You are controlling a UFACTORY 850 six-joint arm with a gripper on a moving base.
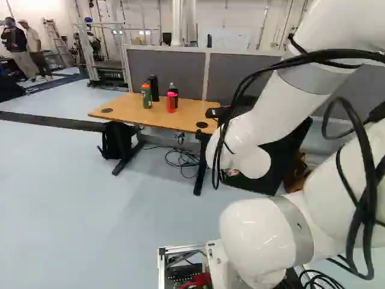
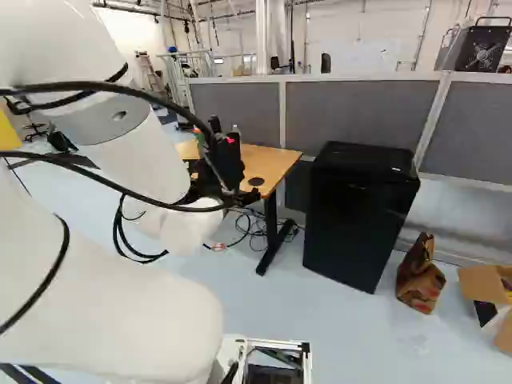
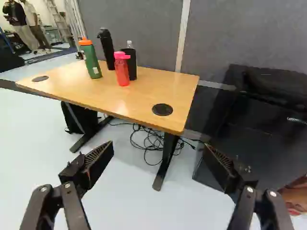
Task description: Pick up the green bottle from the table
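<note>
Green bottle [image 3: 91, 60] upright on worktop [image 3: 132, 103], left of red bottle [image 3: 122, 71] in left base view, apart from it. Black bottle [image 3: 107, 50] farther back, between green bottle and red bottle. Dark container [image 3: 131, 65], perhaps another bottle, partly hidden behind red bottle. Tool [image 2: 230, 168] well short of red bottle, fingers spread wide. Black cabinet [image 2: 360, 216] right of red bottle in right base view.

1 green bottle [image 3: 91, 60], orange-capped, seemingly closed, upright on table [image 3: 127, 100].
</note>
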